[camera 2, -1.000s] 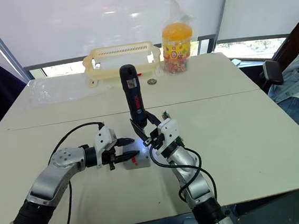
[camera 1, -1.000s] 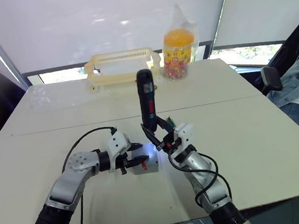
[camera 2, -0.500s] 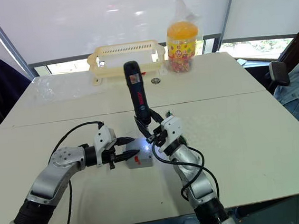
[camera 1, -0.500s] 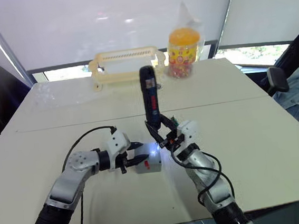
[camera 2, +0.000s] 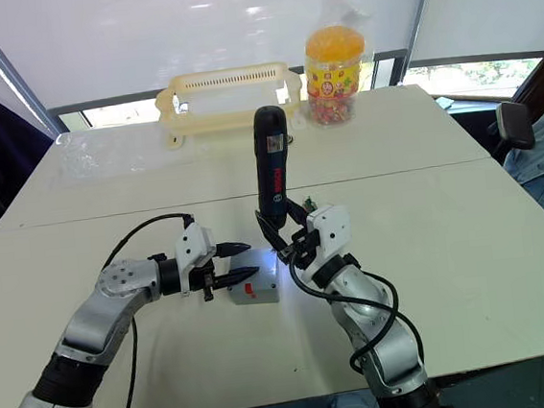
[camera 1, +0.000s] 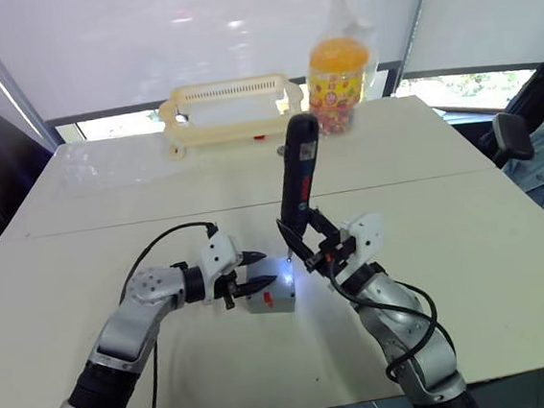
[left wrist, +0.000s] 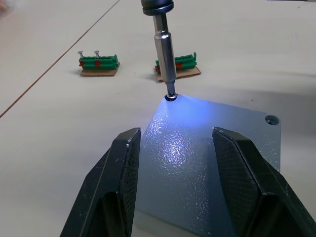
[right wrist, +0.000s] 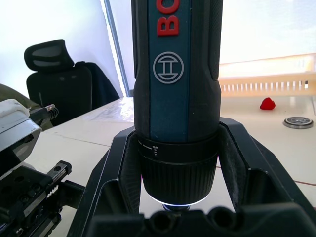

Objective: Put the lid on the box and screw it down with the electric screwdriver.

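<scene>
While the right gripper (camera 2: pixel 283 242) clamps its lower barrel, the electric screwdriver (camera 2: pixel 272 181) stands nearly upright, bit down on the lid (left wrist: pixel 207 163).

Its long axis runs close to vertical, the top leaning slightly toward the robot's right, and the lit tip rests in a screw hole at a far corner of the grey plate, which sits on the box (camera 2: pixel 255 288) near the middle of the table (camera 2: pixel 469 243). At the box's left side, the left gripper (camera 2: pixel 242 263) has its 2 fingers (left wrist: pixel 118 173) spread apart over the lid's near edge. Beyond the bit lie 2 green terminal blocks (left wrist: pixel 98 62); farther back stand a cream basket (camera 2: pixel 226 97) and an orange-lidded jar (camera 2: pixel 334 61).
</scene>
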`<state>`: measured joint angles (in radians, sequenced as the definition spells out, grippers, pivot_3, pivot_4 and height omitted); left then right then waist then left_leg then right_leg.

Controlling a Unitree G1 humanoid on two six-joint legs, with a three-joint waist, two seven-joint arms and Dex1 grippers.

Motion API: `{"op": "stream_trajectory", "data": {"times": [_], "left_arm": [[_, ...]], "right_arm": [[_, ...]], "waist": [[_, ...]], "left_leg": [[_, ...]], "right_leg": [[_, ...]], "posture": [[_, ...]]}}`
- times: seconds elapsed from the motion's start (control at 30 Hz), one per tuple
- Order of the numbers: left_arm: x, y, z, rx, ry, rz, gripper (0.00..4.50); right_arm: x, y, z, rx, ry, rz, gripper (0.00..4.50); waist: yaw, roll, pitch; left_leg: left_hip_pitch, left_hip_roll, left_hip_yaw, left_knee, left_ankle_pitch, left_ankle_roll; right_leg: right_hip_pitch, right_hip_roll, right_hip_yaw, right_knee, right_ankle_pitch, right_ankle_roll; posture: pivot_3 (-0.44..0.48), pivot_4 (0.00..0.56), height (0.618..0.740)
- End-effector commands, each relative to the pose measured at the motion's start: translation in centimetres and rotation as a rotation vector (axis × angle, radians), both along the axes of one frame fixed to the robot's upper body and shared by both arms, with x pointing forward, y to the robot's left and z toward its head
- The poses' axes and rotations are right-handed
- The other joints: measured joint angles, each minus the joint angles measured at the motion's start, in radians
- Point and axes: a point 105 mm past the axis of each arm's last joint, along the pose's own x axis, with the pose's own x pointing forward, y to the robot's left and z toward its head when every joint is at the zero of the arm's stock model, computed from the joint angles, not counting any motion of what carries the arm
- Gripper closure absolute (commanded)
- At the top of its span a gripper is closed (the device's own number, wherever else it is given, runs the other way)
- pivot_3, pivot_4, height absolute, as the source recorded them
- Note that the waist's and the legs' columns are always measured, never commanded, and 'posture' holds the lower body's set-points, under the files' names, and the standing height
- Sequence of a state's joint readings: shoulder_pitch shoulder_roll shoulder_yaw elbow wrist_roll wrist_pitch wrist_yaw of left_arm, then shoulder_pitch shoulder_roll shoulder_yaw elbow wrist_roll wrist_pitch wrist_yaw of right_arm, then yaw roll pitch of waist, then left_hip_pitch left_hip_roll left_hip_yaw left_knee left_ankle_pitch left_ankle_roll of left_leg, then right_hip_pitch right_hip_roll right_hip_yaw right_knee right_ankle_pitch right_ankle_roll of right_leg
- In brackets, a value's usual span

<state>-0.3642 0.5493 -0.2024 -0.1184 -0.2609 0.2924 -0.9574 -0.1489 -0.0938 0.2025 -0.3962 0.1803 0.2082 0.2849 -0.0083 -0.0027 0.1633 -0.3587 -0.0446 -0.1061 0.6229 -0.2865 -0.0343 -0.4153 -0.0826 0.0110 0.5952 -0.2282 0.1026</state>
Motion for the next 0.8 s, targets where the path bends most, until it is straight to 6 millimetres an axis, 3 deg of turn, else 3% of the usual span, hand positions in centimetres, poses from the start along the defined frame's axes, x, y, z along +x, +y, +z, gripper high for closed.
{"op": "stream_trajectory", "data": {"times": [0.03, 0.33, 0.47, 0.8], "left_arm": [[-0.3, 0.6, -2.3, 0.070, 0.068, 0.018, 2.18], [-0.6, 0.1, -2.7, 0.077, 0.096, 0.002, 2.18], [-0.7, 0.0, -2.7, 0.074, 0.096, 0.002, 2.18], [-0.6, 0.4, -2.9, 0.089, 0.098, 0.006, 2.18]], "right_arm": [[-0.5, -0.9, 3.5, 0.050, -0.114, -0.039, 2.72], [-1.1, 0.1, 4.5, 0.040, -0.154, 0.006, 2.72], [-0.9, -0.2, 3.8, 0.053, -0.120, -0.002, 2.72], [-0.9, 1.8, 3.6, 0.088, -0.095, 0.059, 2.72]], "waist": [[0.000, 0.000, 0.001], [-0.006, 0.001, 0.003], [-0.006, 0.001, 0.003], [-0.007, 0.001, 0.003]], "left_leg": [[0.000, 0.000, 0.000, 0.000, 0.000, 0.000], [-0.001, 0.000, 0.000, 0.000, 0.000, 0.000], [-0.001, 0.001, 0.000, -0.001, 0.000, 0.000], [-0.002, 0.001, 0.001, 0.000, 0.000, 0.000]], "right_leg": [[0.000, 0.000, 0.000, 0.000, 0.000, 0.000], [-0.003, 0.001, 0.000, 0.001, 0.002, -0.001], [-0.004, 0.001, 0.000, 0.002, 0.003, 0.001], [-0.004, 0.001, 0.000, 0.003, 0.003, 0.001]], "posture": [[0.000, 0.150, 0.740], [0.000, 0.150, 0.740], [0.000, 0.150, 0.740], [0.000, 0.150, 0.740]]}}
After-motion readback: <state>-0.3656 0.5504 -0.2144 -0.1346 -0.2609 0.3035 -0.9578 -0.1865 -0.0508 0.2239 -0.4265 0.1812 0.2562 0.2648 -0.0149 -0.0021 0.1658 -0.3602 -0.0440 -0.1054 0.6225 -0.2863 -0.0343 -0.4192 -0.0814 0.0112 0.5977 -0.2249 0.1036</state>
